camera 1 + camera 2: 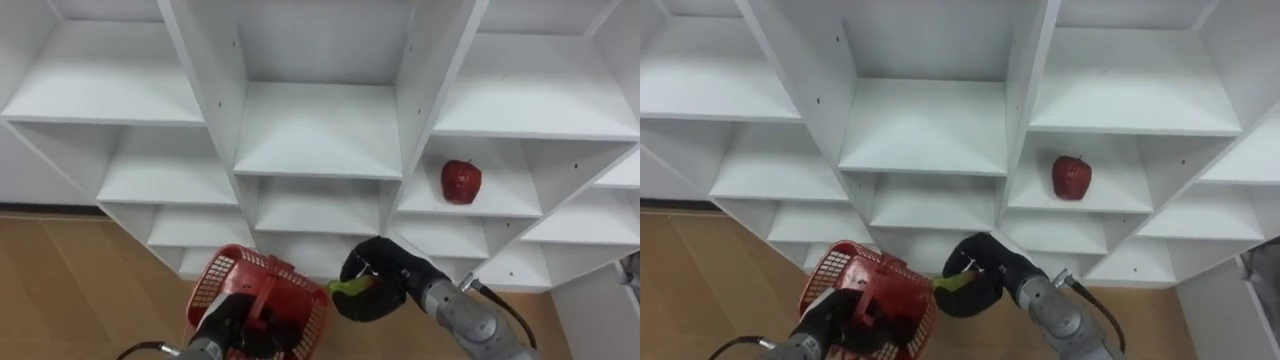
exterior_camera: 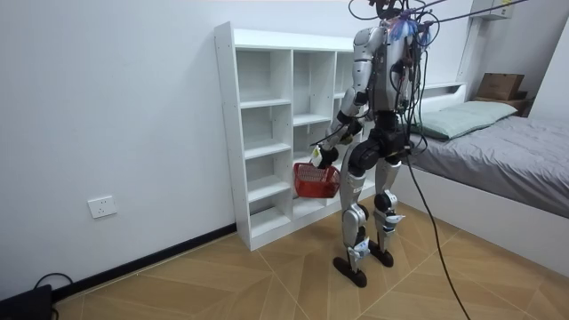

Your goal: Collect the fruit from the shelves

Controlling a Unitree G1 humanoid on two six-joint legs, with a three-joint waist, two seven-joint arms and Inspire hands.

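The closet is smooth, matt white board. Beneath it the floor is wood parquet. The basket before it is red plastic lattice; the apple on the shelf looks glossy.

Silver forearms, black right hand, dark cables

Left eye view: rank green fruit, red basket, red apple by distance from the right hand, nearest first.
1. green fruit: held in the right hand.
2. red basket: just left of it, in the left hand.
3. red apple: on a shelf, up and right.
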